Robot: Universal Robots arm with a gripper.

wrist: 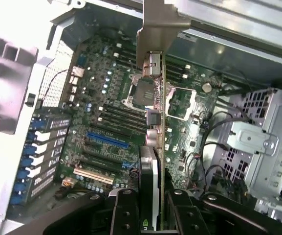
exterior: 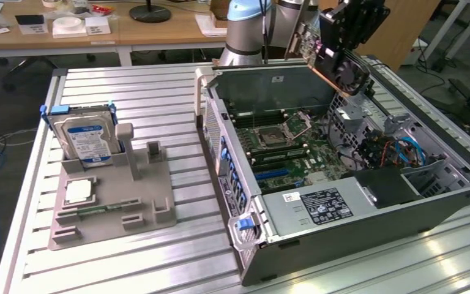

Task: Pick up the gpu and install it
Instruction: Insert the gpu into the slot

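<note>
The gpu (exterior: 339,58) hangs tilted in the air over the far end of the open computer case (exterior: 431,202), its black fan shroud facing the exterior view's left and the back of its green board the right. My gripper (exterior: 351,26) is shut on the card's upper edge. In the wrist view the gpu (wrist: 153,161) is edge-on between my fingers (wrist: 125,211), with its metal bracket pointing away. Below it lie the motherboard (wrist: 106,98) and its blue slot (wrist: 106,140). The card is well above the motherboard (exterior: 292,153) and touches nothing.
A grey holder (exterior: 112,202) on the slatted metal table (exterior: 137,92) carries a silver hard drive (exterior: 88,138) and a square CPU chip (exterior: 80,191). Inside the case are a power supply (exterior: 317,205), a drive cage (wrist: 258,142) and cables. The arm's base (exterior: 247,30) stands behind the case.
</note>
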